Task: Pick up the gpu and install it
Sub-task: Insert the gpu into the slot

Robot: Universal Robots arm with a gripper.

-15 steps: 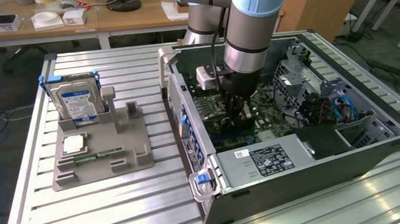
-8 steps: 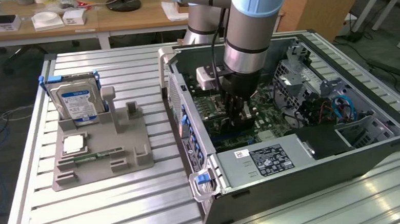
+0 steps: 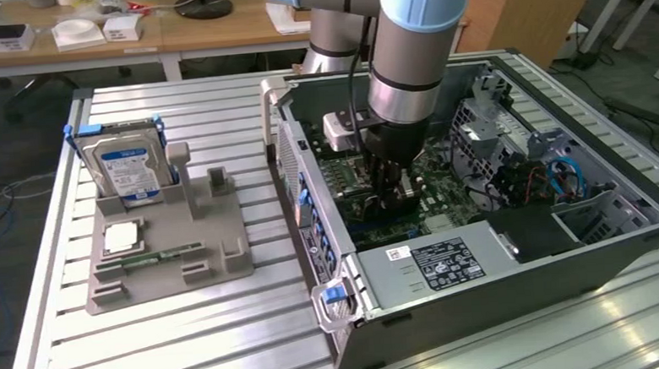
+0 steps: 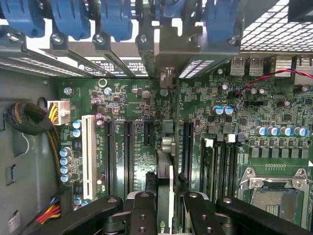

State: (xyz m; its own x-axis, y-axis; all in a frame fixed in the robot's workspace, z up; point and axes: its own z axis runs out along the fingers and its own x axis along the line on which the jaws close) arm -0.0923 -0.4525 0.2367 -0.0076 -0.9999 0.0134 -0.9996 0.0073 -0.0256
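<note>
In the exterior view my gripper (image 3: pixel 389 200) reaches straight down into the open computer case (image 3: pixel 471 308), just above the green motherboard (image 3: pixel 444 202). The wrist view shows the gpu (image 4: pixel 165 169) edge-on, a thin black card standing upright between my two black fingers (image 4: pixel 142 213), which are shut on it. The card stands over the motherboard (image 4: pixel 146 105) between the black expansion slots (image 4: pixel 128 156), its far end pointing at the rear bracket openings (image 4: pixel 168 54). Whether its lower edge sits in a slot is hidden.
Blue slot clips (image 4: pixel 112 17) line the case's rear wall. A white slot (image 4: pixel 89 156), memory slots (image 4: pixel 220 166) and the processor socket (image 4: pixel 274 196) flank the card. Outside the case, a grey holder (image 3: pixel 164 261) carries the blue-labelled hard drive (image 3: pixel 125 165) and a green memory stick (image 3: pixel 153 257).
</note>
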